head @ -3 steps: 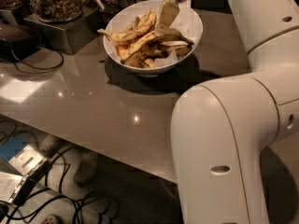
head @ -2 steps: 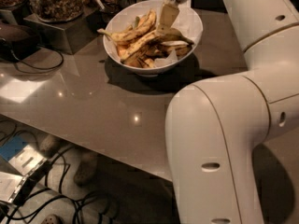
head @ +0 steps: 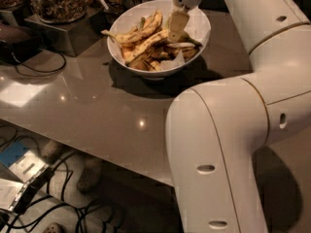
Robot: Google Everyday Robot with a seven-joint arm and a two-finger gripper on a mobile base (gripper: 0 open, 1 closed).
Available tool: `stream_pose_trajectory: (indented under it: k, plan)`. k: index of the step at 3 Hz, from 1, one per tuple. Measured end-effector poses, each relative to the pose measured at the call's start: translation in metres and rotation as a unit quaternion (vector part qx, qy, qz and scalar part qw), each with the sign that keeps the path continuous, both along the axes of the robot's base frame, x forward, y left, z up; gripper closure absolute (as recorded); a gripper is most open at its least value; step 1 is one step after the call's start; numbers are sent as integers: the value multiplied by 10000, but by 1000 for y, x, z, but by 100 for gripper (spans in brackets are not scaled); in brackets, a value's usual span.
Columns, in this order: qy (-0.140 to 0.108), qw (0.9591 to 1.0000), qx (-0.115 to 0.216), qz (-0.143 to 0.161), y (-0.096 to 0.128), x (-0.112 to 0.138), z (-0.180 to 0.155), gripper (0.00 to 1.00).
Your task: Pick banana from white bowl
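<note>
The white bowl [head: 146, 71] stands on the grey table at the top centre, lined with white paper and piled with several spotted bananas. The banana [head: 133, 34], long, curved and yellow with brown spots, lies across the left of the pile, its tip sticking out over the left rim. My gripper [head: 176, 27] reaches down from the top edge into the right half of the bowl, its tip down among the bananas, to the right of the long banana. My arm's white elbow [head: 218, 144] fills the lower right.
Glass jars of nuts [head: 58, 1] stand on a metal stand at the back left. A dark object with a black cable [head: 34, 64] lies at the left edge. The table's front edge runs diagonally; below it cables and a power strip [head: 29, 183] lie on the floor.
The gripper has moved lower into the bowl, down onto the pile. The arm's elbow has shifted a little to the left. The bananas and the bowl have not moved.
</note>
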State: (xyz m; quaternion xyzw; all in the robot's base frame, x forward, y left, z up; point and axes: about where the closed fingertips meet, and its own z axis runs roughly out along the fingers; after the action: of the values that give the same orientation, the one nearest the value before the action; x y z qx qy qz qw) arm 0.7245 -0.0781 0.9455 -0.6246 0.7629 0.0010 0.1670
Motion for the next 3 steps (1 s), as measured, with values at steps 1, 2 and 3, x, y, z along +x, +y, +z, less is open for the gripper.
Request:
stream_pose_trajectory:
  k: [1, 2, 3]
  plan:
    - [101, 9999, -103, 26, 1, 1, -10, 44]
    - [200, 9996, -165, 68, 3, 1, -19, 43]
    - [250, 9993, -237, 114, 3, -2, -20, 62]
